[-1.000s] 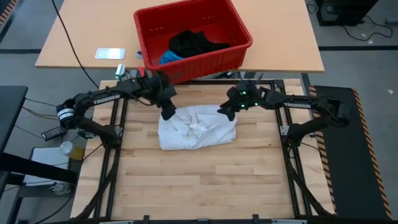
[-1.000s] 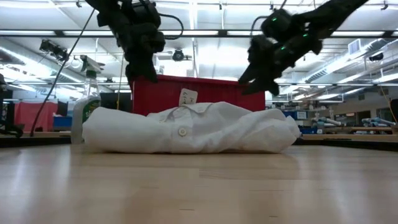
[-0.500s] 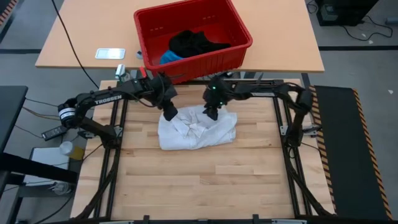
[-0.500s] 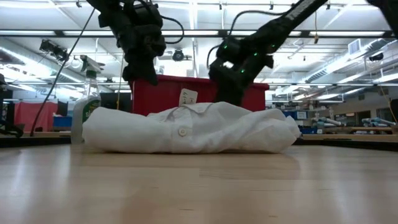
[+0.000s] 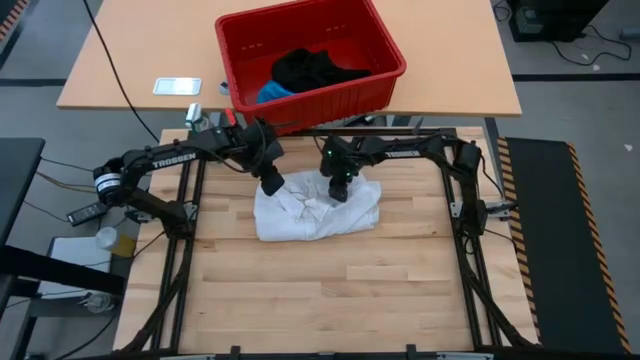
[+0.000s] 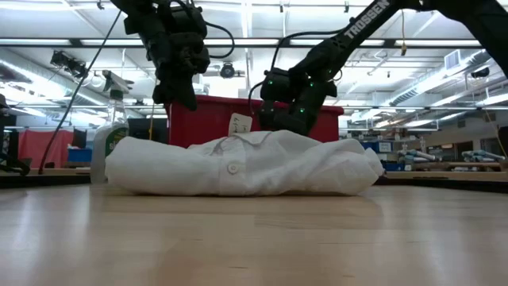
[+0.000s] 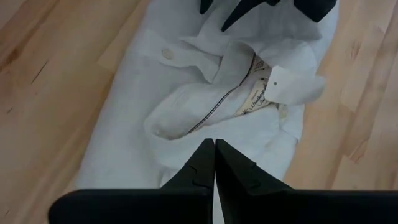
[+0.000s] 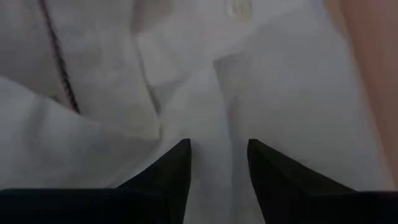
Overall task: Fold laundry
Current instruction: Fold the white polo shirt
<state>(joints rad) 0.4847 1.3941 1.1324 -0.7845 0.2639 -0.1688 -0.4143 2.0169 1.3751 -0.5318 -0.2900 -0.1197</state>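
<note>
the right gripper (image 8: 217, 155), jaws apart just over the folded white shirt (image 5: 318, 207) mid-table, should probably dip onto one fold near the collar before pinching, while the left gripper (image 7: 214, 155), jaws pressed together and empty, hovers at the shirt's far-left edge.

Soft white cloth shirt (image 5: 318, 208) on smooth pale wood table (image 5: 330, 290).

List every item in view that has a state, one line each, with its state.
White cloth shirt: folded into a bundle on the wooden table.
Black garment: heaped in the red plastic basket.
Bright blue garment: in the basket.
Left gripper: shut, at the shirt's edge.
Right gripper: open over the shirt.
</note>
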